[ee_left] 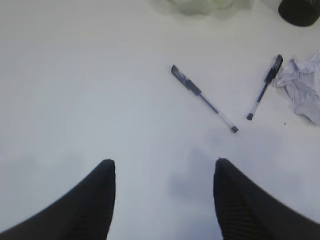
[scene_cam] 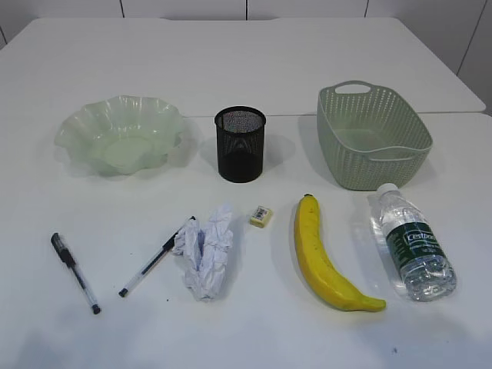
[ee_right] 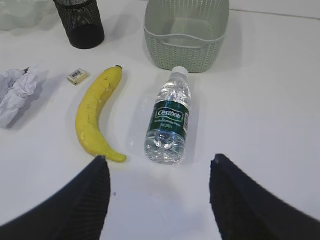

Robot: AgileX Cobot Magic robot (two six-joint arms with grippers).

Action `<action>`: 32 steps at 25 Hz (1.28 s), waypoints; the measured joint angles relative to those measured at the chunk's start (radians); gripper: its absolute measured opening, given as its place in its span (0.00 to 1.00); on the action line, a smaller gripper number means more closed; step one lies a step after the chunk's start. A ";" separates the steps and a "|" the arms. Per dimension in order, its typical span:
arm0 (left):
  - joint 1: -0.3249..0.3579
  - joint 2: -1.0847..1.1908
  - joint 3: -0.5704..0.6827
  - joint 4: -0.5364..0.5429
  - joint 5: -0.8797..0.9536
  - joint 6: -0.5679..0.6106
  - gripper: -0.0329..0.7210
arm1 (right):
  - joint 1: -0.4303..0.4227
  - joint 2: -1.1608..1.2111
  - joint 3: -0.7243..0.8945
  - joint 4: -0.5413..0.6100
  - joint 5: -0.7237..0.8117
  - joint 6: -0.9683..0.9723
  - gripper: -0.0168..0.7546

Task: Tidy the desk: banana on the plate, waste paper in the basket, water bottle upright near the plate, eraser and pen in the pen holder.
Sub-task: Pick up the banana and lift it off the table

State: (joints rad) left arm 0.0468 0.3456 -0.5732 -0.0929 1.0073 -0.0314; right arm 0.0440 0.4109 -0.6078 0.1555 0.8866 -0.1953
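Observation:
On the white desk the banana lies flat, with the water bottle on its side to its right. The small eraser sits between the banana and the waste paper. One pen touches the paper wad and another pen lies further left. Behind them stand the plate, the black pen holder and the basket. My left gripper hovers open over bare desk, short of the pens. My right gripper is open just short of the bottle's base.
The basket is empty, as are the plate and the pen holder. A second white table adjoins at the back, with a seam running behind the containers. Neither arm shows in the exterior view.

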 joint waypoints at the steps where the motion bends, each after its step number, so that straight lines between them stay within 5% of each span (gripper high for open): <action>1: 0.000 0.040 0.000 -0.007 -0.003 0.000 0.62 | 0.000 0.024 -0.007 0.011 -0.012 -0.008 0.62; 17: -0.019 0.320 -0.106 -0.072 -0.094 0.000 0.62 | 0.043 0.481 -0.242 0.112 -0.018 -0.106 0.62; 32: -0.046 0.705 -0.265 -0.088 -0.033 0.000 0.62 | 0.288 0.968 -0.379 0.024 0.019 -0.121 0.62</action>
State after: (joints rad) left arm 0.0003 1.0503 -0.8382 -0.1810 0.9742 -0.0314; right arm 0.3321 1.3787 -0.9868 0.1791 0.9061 -0.3159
